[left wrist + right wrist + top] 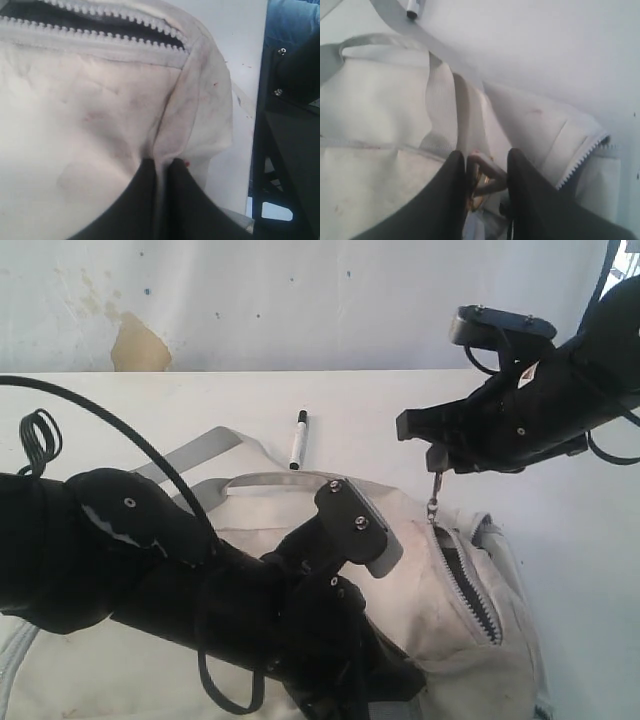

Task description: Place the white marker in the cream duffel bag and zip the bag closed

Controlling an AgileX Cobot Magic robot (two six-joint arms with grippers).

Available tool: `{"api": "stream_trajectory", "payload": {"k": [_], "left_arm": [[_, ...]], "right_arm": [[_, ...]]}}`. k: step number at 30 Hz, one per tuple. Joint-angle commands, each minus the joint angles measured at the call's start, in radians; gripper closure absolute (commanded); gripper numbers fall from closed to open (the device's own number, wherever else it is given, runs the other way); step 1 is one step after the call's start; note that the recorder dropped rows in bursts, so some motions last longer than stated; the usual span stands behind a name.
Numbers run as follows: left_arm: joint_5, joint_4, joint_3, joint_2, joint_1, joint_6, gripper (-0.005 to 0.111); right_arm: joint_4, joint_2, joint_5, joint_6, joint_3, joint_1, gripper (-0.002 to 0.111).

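Your left gripper (160, 164) pinches cream duffel bag (75, 100), right gripper (486, 155) clamps zipper pull (487, 170) at 1 o'clock; jerking may lose it.

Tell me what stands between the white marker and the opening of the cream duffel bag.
The white marker lies on the table behind the cream duffel bag. The grey handle and the bag's top lie between it and the part-open zipper, whose pull the right gripper holds. Nothing covers the marker itself.
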Motion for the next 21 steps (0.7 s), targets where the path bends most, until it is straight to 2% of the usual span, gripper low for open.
{"api": "stream_trajectory", "payload": {"k": [1, 7, 12, 15, 18, 19, 21], "left_arm": [[0.074, 0.014, 0.002, 0.000, -0.004, 0.001, 0.107], [0.089, 0.014, 0.002, 0.000, -0.004, -0.003, 0.107], [0.089, 0.014, 0.002, 0.000, -0.004, -0.003, 0.107], [0.083, 0.014, 0.002, 0.000, -0.004, -0.003, 0.107], [-0.003, 0.014, 0.002, 0.000, -0.004, -0.050, 0.107], [-0.028, 0.016, 0.002, 0.000, -0.002, -0.108, 0.106], [-0.067, 0.026, 0.002, 0.000, -0.002, -0.122, 0.094]], "right_arm": [[-0.043, 0.032, -0.183, -0.011, -0.007, -0.003, 0.108], [-0.044, 0.147, -0.434, -0.011, -0.029, -0.003, 0.108], [-0.044, 0.265, -0.451, -0.026, -0.125, -0.003, 0.108], [-0.040, 0.311, -0.398, -0.026, -0.170, -0.003, 0.108], [-0.038, 0.301, -0.254, -0.026, -0.177, -0.003, 0.107], [-0.038, 0.291, -0.198, -0.026, -0.185, -0.003, 0.103], [-0.038, 0.268, -0.086, -0.026, -0.198, -0.003, 0.084]]}}
